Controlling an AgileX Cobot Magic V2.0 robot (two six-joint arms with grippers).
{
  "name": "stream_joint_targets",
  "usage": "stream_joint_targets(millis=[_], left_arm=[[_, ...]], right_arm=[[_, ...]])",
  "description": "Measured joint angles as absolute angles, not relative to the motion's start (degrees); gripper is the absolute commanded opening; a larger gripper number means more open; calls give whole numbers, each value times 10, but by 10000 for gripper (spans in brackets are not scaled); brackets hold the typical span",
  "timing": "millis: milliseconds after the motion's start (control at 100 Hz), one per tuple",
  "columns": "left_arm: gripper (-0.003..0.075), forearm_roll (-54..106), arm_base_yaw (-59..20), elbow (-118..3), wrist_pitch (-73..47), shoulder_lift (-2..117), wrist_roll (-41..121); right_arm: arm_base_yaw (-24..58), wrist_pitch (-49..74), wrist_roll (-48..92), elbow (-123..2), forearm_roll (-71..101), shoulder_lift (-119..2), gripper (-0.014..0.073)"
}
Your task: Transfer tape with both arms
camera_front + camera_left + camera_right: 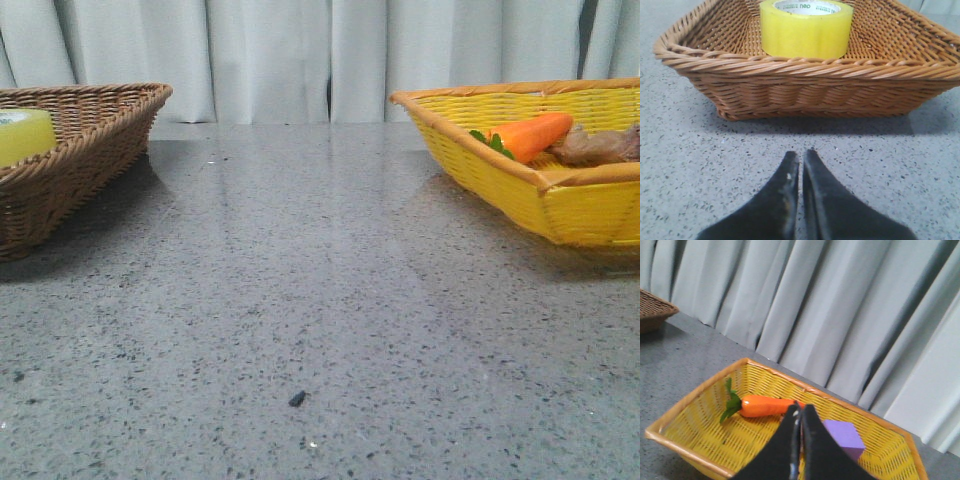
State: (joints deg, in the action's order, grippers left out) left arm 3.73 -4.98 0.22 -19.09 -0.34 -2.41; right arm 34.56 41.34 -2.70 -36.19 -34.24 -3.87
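The yellow tape roll [806,28] stands inside the brown wicker basket [805,85]; its white core ring with green print shows on top. In the front view the tape [25,135] peeks over the brown basket's rim [85,140] at the far left. My left gripper [801,160] is shut and empty, low over the table in front of that basket. My right gripper [801,412] is shut and empty, above the yellow basket [695,410]. Neither arm shows in the front view.
The yellow basket [560,200] at the right holds an orange carrot [530,135] and a brownish object [600,145]. The right wrist view shows the carrot [765,405] and a purple block [844,437] in it. Grey speckled table [320,300]; curtain behind.
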Motion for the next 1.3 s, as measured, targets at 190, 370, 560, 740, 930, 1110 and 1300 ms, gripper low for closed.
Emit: stream_joint_targets(millis=[190, 370, 560, 740, 930, 1110, 1300], left_arm=[[-21, 37, -50, 2, -191, -3, -24], [-21, 37, -50, 2, -191, -3, -24], [-21, 37, -50, 2, -191, -3, -25], [-21, 38, -50, 2, -191, -3, -25], [-21, 39, -50, 2, -191, -3, -25], [-21, 39, -50, 2, -191, -3, -25], [-21, 39, -50, 2, -191, -3, -25]], right_arm=[[268, 389, -44, -314, -331, -39, -74], [160, 222, -61, -204, -265, -39, -74], [62, -33, -64, -41, -186, -39, -74], [21, -12, -65, 6, -169, -31, -74], [17, 110, -65, 6, -163, 4, -74], [17, 190, -65, 6, -145, 6, -74], [17, 194, -66, 6, -143, 6, -74]])
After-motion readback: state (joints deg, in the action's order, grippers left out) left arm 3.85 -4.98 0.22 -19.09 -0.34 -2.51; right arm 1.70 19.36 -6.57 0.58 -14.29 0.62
